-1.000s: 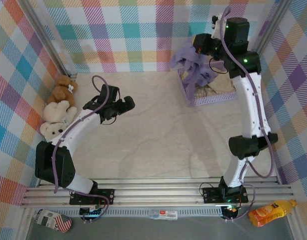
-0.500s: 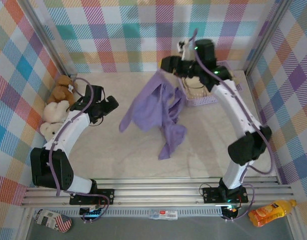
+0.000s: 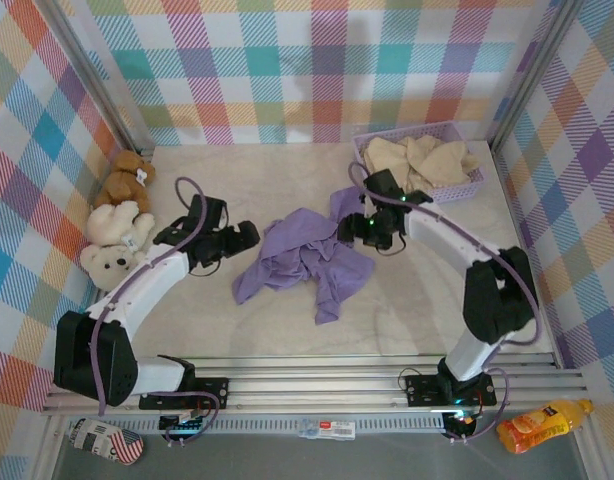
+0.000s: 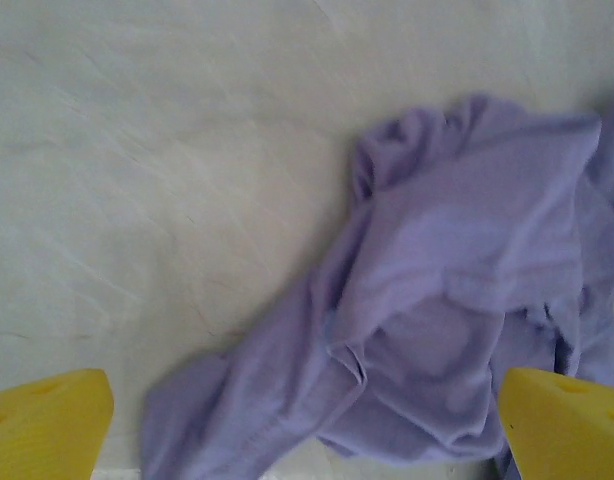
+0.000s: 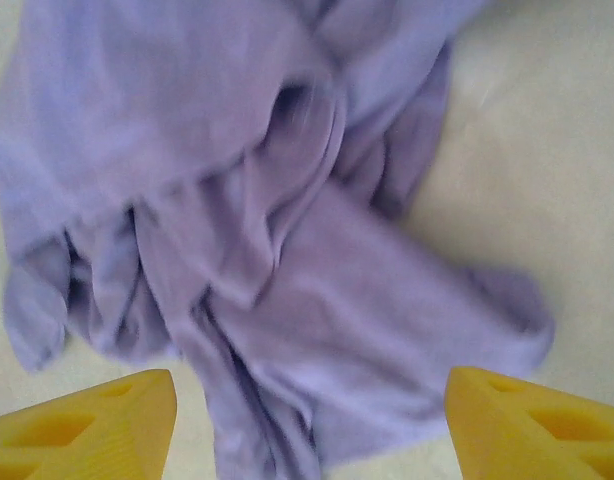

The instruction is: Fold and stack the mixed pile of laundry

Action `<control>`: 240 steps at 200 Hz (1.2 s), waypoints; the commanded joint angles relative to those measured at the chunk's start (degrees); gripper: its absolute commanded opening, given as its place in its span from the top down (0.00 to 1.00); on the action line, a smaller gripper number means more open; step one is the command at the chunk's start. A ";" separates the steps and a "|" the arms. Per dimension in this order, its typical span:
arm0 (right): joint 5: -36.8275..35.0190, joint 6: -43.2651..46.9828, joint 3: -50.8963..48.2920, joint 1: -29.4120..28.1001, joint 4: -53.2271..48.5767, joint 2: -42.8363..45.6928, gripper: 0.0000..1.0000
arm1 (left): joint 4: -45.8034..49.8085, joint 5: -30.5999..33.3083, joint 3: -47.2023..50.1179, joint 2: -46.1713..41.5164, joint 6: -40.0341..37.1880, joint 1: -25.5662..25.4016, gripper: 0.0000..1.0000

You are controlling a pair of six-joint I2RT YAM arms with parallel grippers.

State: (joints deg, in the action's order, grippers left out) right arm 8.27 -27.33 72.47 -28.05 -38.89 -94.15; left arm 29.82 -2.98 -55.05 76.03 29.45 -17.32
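Top external view: the lavender shirt is seen lying crumpled about the middle of the counter, with no fold made in it and one strip trailing toward the near edge. The cream garment is heaped inside the basket at the far right corner. The left tool is held spread wide just beside the shirt's left side, with nothing gripped. The right tool is poised at the shirt's far right side. In the right wrist view its fingers are parted above the cloth and nothing is pinched between them. The task is judged to be at an early stage: one garment is laid out for folding, the other is not yet taken from the basket, and all folding and stacking remain to be done.
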 commanded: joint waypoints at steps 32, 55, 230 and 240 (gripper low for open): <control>-5.06 -0.36 -8.45 -16.07 0.04 1.72 0.29 | 3.92 3.41 5.66 4.87 -2.76 -2.10 0.08; -5.36 -0.89 -5.58 -18.55 1.34 -4.23 0.30 | 2.13 3.38 7.17 6.91 -2.35 -2.10 0.20; -15.83 8.88 26.49 -8.25 -13.30 5.22 1.00 | 8.20 5.40 -21.10 3.07 -4.09 -0.50 1.00; -14.45 10.94 32.82 -7.62 -13.46 4.84 1.00 | 8.58 5.78 -25.16 2.71 -5.02 0.81 1.00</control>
State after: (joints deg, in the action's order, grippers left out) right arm -8.10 -22.94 94.06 -37.19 -49.91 -92.18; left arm 34.96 0.60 -71.48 81.87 28.12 -18.68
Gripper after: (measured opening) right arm 0.062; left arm 0.048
